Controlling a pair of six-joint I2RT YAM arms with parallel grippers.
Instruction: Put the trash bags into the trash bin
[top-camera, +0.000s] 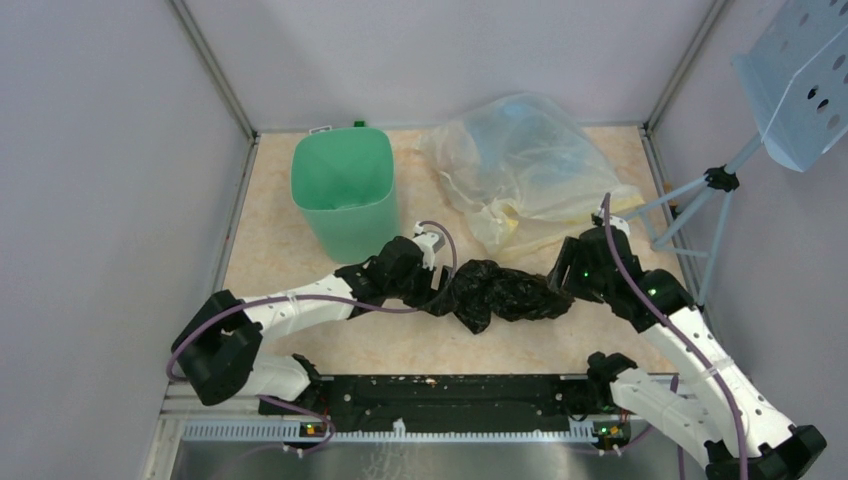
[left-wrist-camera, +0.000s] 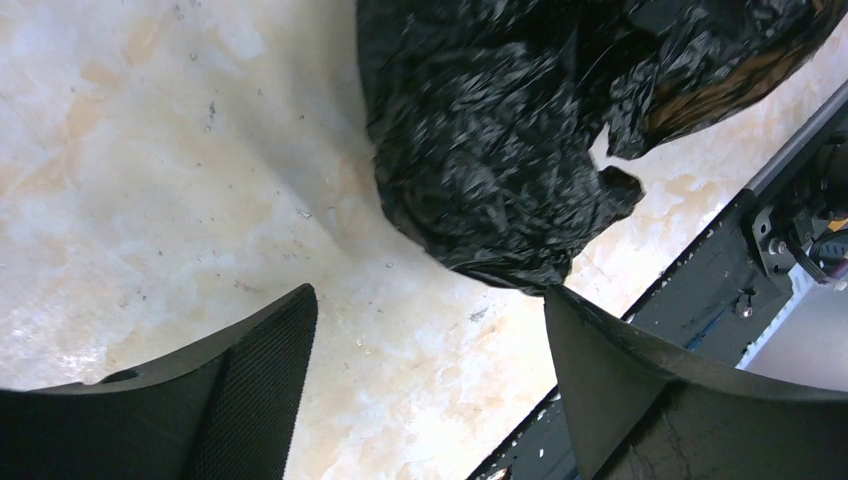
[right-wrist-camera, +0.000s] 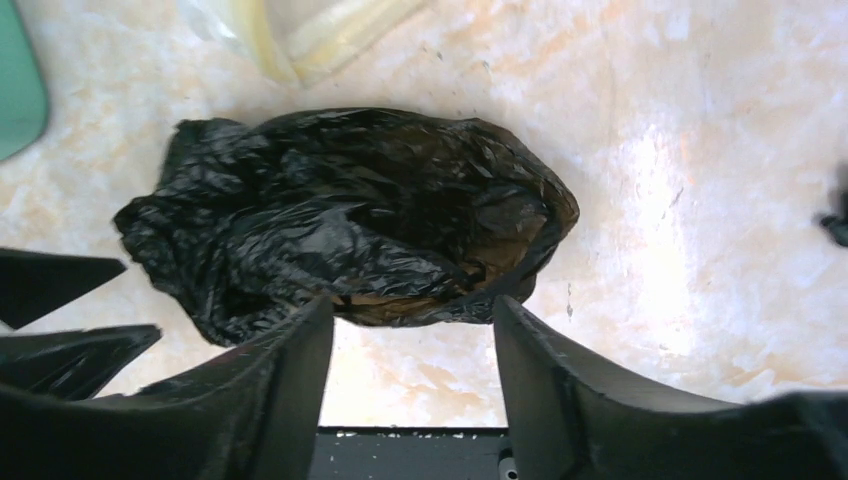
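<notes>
The crumpled black trash bag lies on the beige table between my two arms. It also shows in the left wrist view and the right wrist view. My left gripper is open just left of the bag, with bare table between its jaws. My right gripper is open at the bag's right edge, fingertips well above the plastic. The mint-green trash bin stands upright at the back left, empty as far as I see.
A big translucent yellowish plastic bag lies at the back right, right of the bin. A black rail runs along the table's near edge. A blue perforated music stand stands at the far right. Grey walls enclose the table.
</notes>
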